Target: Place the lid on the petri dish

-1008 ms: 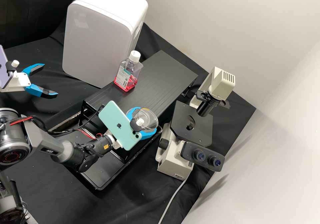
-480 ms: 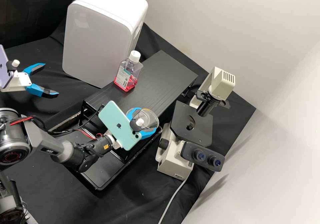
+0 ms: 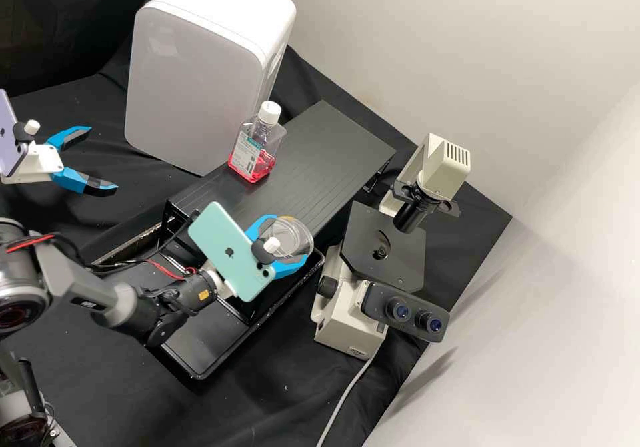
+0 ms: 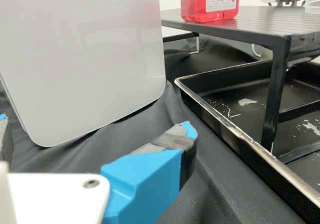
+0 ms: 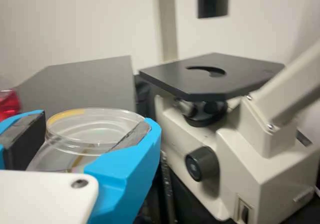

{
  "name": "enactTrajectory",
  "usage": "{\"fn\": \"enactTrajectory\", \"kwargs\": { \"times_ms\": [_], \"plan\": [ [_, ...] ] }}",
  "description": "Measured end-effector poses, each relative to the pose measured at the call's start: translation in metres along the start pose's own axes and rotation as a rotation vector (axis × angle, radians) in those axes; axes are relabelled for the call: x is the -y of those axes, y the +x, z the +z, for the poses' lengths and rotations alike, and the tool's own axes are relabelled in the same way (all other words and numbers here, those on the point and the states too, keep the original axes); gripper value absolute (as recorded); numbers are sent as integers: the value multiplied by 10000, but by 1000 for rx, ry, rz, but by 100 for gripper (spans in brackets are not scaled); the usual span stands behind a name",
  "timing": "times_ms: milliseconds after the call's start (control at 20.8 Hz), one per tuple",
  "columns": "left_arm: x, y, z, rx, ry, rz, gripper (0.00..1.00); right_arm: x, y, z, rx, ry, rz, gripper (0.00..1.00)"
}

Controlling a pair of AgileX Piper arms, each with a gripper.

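At the far left of the high view the left gripper (image 3: 97, 157) hangs above the black cloth (image 3: 280, 394), its two blue fingers spread wide with nothing between them. In its own wrist view one finger (image 4: 155, 174) points toward the corner where a tall white box meets a shallow tray. That white box (image 3: 207, 67) stands upright on the cloth just beyond and to the right of the gripper.

In front of the box lies the long black tray (image 3: 200, 360), its rim glinting and its floor flecked with pale spots. A raised black platform (image 3: 320, 154) on thin legs stands over the tray's far part. Near the platform's left edge a clear bottle (image 3: 257, 144) with a white cap stands upright, red liquid in its lower part.

The right arm comes in from the lower left above the tray, with a mint-green phone (image 3: 230, 250) mounted at its wrist. The right gripper (image 3: 290, 240) pinches a clear round dish (image 3: 293, 232) between its blue fingers (image 5: 130, 169), one pad on each side of the wall. The dish sits roughly level in the air above the tray's right end, just in front of the platform's near edge. A yellow mark shows on its rim in the right wrist view. Whether this piece is the lid or the base cannot be told.

To the right, near the dish but apart from it, stands a beige microscope (image 3: 347, 320) with a black stage (image 5: 210, 76). A pale cable (image 3: 343, 394) runs from it across the cloth.
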Motion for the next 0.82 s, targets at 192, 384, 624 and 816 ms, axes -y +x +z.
{"fn": "enactTrajectory", "kwargs": {
  "times_ms": [192, 384, 624, 816],
  "plan": [
    [7, 2, -2, -2, 7, -3, 100, 57, -98, -132, -60, -26, -8, 0],
    [7, 2, -2, -2, 7, -3, 100, 84, -119, -171, -81, -29, -9, 0],
    [7, 2, -3, -3, 6, -2, 100, 111, -131, -169, -81, -44, -11, 0],
    [7, 2, -3, -3, 6, -2, 100, 128, -140, -145, -71, -39, -16, 0]
  ]
}}
